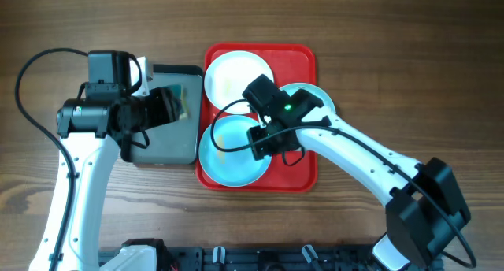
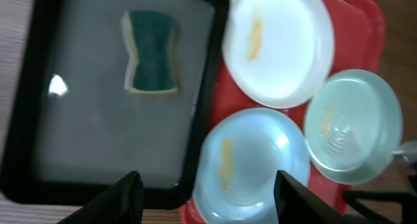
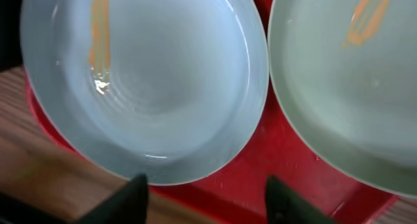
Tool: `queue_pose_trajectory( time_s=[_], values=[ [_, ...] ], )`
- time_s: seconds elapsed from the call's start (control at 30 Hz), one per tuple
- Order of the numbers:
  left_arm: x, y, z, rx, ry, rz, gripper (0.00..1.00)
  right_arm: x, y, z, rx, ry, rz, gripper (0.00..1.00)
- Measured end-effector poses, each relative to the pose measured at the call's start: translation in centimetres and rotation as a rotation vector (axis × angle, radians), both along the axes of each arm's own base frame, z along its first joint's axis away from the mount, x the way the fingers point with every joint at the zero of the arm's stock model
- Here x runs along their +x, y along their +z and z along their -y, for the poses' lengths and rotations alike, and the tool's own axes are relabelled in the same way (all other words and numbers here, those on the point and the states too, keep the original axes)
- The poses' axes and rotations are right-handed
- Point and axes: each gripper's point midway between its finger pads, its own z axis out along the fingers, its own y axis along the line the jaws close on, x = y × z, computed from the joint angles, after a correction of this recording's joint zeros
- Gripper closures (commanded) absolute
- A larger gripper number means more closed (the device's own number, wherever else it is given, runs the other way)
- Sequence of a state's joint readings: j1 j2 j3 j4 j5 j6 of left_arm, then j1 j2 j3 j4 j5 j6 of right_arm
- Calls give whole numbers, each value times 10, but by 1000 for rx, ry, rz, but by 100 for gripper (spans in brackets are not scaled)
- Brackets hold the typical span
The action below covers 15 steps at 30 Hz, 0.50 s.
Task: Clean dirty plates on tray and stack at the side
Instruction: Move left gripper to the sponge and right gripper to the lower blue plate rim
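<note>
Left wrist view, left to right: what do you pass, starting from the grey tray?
dark grey tray → green sponge lying in it → white plate → pale aqua plate furthest right. The bluer plate below the white one overlaps it, so it is left out.

The left arm (image 1: 75,184) and right arm (image 1: 354,149) have white links, black joints and black cables (image 1: 24,74); a green LED (image 1: 288,108) marks the right.
</note>
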State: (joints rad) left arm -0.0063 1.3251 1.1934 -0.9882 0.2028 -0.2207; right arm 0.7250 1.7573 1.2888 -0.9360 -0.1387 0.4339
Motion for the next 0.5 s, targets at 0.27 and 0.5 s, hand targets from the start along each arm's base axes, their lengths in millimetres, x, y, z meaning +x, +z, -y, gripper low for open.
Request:
queue_pose_trajectory(
  time_s=[0.27, 0.5],
  values=[
    [1, -11, -14, 57, 75, -40, 44, -6, -32, 5, 1, -80, -15, 57],
    [3, -24, -19, 83, 88, -86, 46, -5, -37, 8, 0, -139, -16, 59]
  ],
)
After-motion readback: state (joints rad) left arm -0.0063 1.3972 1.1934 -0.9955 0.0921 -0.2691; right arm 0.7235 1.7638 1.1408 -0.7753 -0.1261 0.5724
